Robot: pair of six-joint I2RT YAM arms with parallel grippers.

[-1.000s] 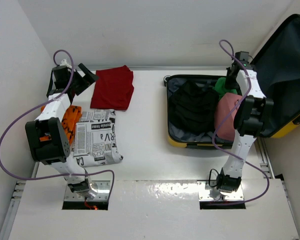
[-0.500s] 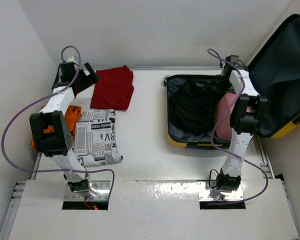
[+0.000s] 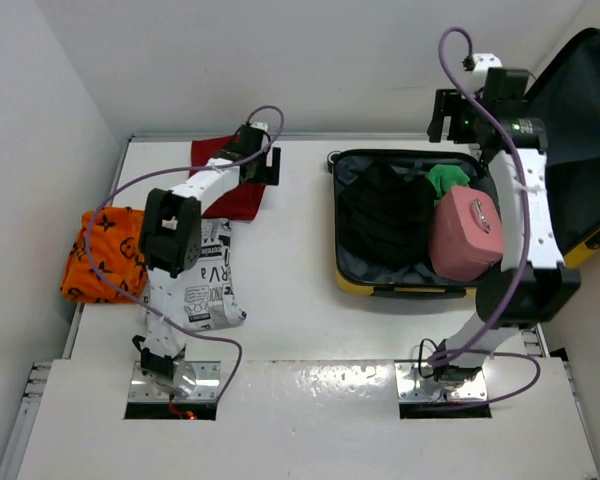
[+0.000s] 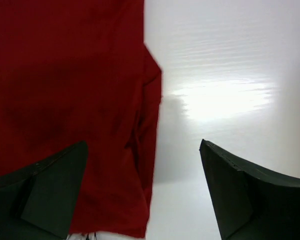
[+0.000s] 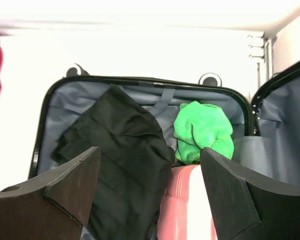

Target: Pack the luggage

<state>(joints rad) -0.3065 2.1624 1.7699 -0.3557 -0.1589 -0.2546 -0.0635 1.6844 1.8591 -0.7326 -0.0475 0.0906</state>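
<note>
The luggage [image 3: 580,120] lies open at the right of the top view. Its lid leans back toward the upper right, and its lined shell already holds a black garment [image 5: 115,145], a green cloth [image 5: 202,130] and a pink case [image 3: 465,232]. The left jaws are apart and empty, hanging over the red cloth [image 4: 65,90] at the upper middle of the tabletop [image 3: 290,260]. In the left wrist view the cloth's right edge runs down between the two fingers. The right jaws are also apart and empty, poised above the far rim of the luggage and looking down into it.

The step in hand appears to be picking up the red cloth. It would likely go best if the left jaws came straight down with one finger on the fabric and the other on bare tabletop just beside the edge. They could then close where the fold looks thickest, so every layer is caught. The cloth is limp and will trail, so it should probably be lifted well clear before crossing the near rim. The right arm [image 3: 525,200] may need to leave room over the shell.
</note>
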